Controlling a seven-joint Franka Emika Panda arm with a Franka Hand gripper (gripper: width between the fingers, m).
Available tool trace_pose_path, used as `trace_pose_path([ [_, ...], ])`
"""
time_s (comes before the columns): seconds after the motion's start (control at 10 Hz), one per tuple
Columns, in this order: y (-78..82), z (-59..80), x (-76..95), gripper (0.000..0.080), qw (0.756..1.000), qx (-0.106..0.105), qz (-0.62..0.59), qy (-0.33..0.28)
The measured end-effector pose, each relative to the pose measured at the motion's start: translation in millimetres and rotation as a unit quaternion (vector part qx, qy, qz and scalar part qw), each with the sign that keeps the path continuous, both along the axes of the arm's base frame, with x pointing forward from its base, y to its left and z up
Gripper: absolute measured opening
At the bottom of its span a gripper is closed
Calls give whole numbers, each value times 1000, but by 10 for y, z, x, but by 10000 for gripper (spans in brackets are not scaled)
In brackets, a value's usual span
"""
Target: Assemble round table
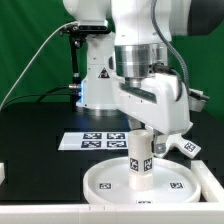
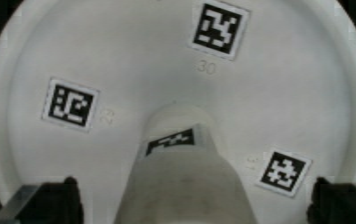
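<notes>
Low and right of centre in the exterior frame, we see the round disc [image 1: 105,183] lying flat with the leg [image 1: 139,163] upright on it. Our gripper [image 1: 140,134] straddles the leg's top, its fingers [image 2: 59,198] spread wide and clear of it. Behind lies the marker board [image 1: 97,141], its right end next to the leg in the frame.

The marker board [image 1: 95,141] lies on the black table [image 1: 35,140].

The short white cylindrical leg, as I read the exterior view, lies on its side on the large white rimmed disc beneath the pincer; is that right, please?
Not quite. The short white cylindrical plastic leg stands upright, not on its side, on the large white rimmed round disc beneath the pincer. The exterior view shows this.
</notes>
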State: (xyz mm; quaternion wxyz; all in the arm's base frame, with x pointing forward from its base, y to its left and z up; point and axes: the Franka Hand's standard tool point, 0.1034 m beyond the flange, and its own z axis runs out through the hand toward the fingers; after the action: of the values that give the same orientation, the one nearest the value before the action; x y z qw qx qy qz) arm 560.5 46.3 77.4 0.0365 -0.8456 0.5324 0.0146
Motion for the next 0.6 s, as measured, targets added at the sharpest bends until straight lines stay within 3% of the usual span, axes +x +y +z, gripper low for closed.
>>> trace_pose_path([
  [0.5, -14, -22, -31, 649, 983, -1, 181, -8],
  [0.6, -25, -16, -22, 649, 960, -12, 278, -12],
])
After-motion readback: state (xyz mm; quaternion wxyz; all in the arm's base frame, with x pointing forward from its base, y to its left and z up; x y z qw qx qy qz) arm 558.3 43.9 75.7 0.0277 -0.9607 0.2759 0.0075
